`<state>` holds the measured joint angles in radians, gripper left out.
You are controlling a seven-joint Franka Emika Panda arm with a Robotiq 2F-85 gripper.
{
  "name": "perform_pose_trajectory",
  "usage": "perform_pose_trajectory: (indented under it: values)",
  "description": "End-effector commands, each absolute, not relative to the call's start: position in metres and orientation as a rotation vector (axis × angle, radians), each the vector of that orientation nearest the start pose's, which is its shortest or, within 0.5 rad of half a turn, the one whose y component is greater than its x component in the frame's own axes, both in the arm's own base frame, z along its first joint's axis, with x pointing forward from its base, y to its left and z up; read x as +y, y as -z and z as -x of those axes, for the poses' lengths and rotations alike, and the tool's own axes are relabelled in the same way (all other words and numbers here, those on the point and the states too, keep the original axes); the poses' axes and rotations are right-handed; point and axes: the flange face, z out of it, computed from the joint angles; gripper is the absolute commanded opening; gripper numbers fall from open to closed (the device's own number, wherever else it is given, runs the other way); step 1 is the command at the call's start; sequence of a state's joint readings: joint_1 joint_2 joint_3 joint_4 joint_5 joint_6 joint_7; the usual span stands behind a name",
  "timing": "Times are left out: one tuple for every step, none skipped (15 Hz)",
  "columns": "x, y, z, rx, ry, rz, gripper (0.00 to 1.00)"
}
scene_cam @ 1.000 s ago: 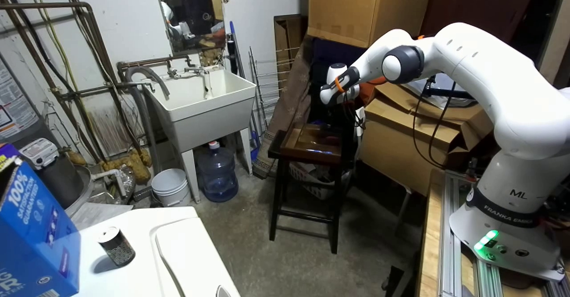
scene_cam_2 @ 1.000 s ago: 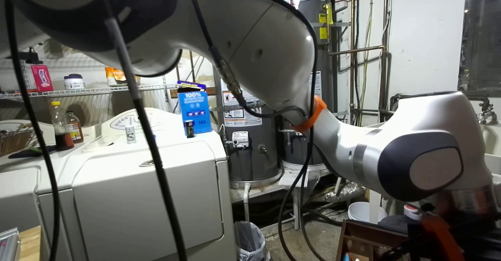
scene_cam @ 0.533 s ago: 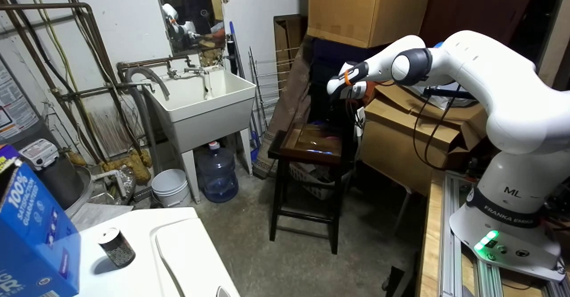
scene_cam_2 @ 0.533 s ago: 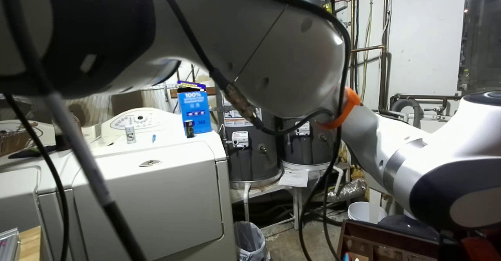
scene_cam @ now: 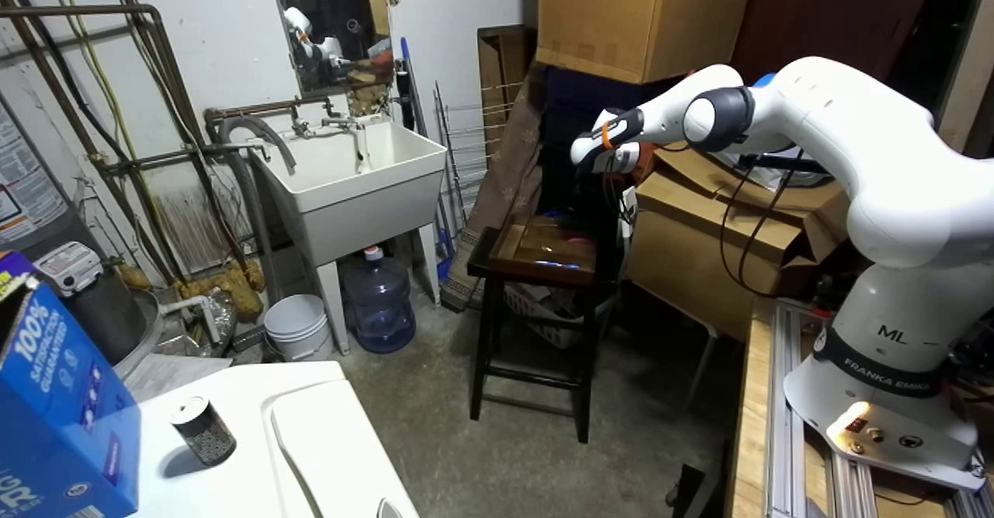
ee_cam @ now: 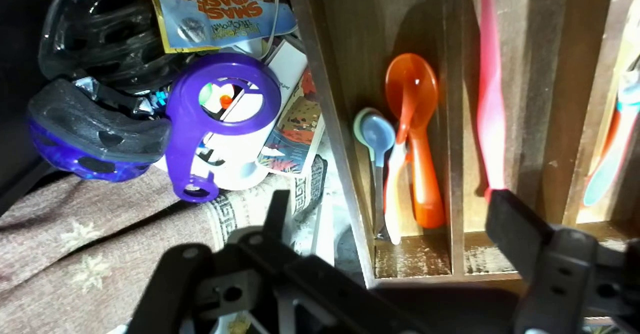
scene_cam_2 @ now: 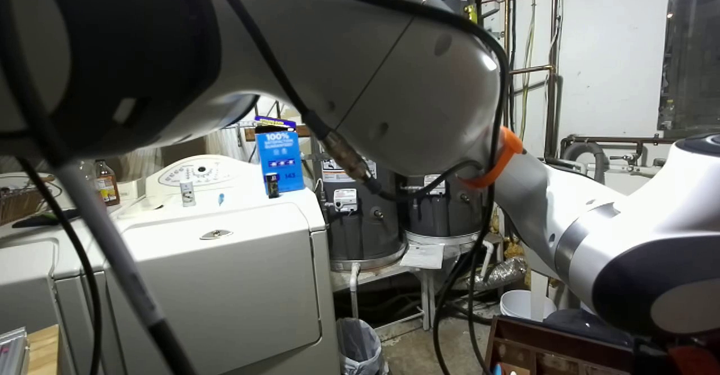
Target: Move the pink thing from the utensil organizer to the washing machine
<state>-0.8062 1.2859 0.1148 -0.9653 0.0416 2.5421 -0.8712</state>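
Above the utensil organizer [ee_cam: 412,260], which sat on a dark stool [scene_cam: 481,258], the gripper [ee_cam: 389,209] hung with its fingers [ee_cam: 515,224] spread wide and nothing held between them. The pink thing [ee_cam: 490,103] lay in a compartment [ee_cam: 480,251] of the organizer, one divider [ee_cam: 455,148] over from the orange spoons [ee_cam: 426,194] and well apart from the washing machine [scene_cam: 334,425]. The step in hand appeared to be the approach before the grasp; the carry had not begun. In the wrist view the fingertip on the right overlapped the lower end of the pink thing, though whether the two touched could not be told. The next move seemed to call for a sideways shift, so that the pink thing came between the fingers, then a descent and a pinch clear of the divider. The pink thing itself was long, slender and smooth-looking, broadest along its middle stretch and tapered toward the lower end, where its color deepened to a reddish pink; the paler part caught strong light. Its upper end lay out of view, so its full form was unclear.
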Motion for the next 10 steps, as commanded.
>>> perform_pose_trajectory:
  values:
    - [-0.539, -0.086, -0.586, -0.139, 0.511, 3.19, 0.89]
    - [-0.538, -0.084, -0.587, -0.146, 0.505, 3.182, 0.86]
    - [-0.536, -0.08, -0.587, -0.152, 0.495, 3.168, 0.7]
    - [-0.534, -0.076, -0.587, -0.153, 0.477, 3.157, 0.65]
    - [-0.531, -0.072, -0.587, -0.157, 0.452, 3.144, 0.6]
    - [-0.53, -0.066, -0.588, -0.155, 0.434, 3.125, 0.57]
    - [-0.53, -0.063, -0.586, -0.139, 0.419, 3.109, 0.53]
    - [-0.531, -0.059, -0.584, -0.129, 0.406, 3.095, 0.54]
    - [-0.532, -0.056, -0.581, -0.113, 0.395, 3.082, 0.6]
    - [-0.535, -0.054, -0.579, -0.097, 0.391, 3.074, 0.65]
